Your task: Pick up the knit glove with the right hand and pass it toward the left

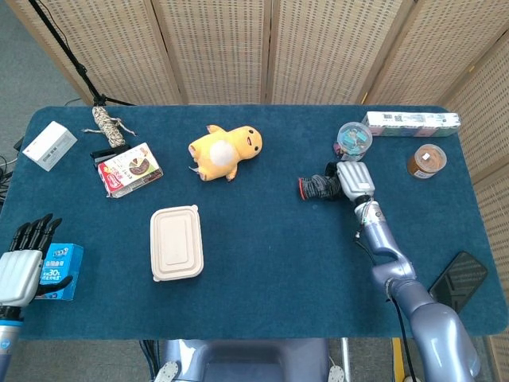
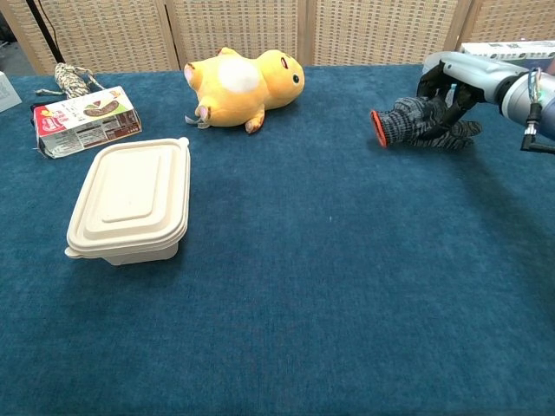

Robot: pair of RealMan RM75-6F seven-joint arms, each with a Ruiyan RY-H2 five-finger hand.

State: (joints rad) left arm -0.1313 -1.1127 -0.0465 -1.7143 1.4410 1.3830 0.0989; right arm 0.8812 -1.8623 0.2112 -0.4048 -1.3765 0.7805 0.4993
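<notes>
The knit glove (image 1: 316,188) is dark grey with an orange-red cuff and lies right of the table's middle; its cuff points left. My right hand (image 1: 355,179) covers part of the glove. In the chest view, my right hand (image 2: 453,85) curls its dark fingers (image 2: 444,111) down over the glove (image 2: 406,124) and grips it. The glove's far end shows past the hand's fingers. My left hand (image 1: 21,267) hovers at the table's near left edge with its fingers spread, holding nothing.
A yellow plush toy (image 1: 225,150) and a lidded beige food box (image 1: 176,243) lie left of the glove. A clear cup (image 1: 354,137), a long box (image 1: 410,122) and a brown jar (image 1: 426,161) stand behind the right hand. A blue box (image 1: 59,269) sits by the left hand.
</notes>
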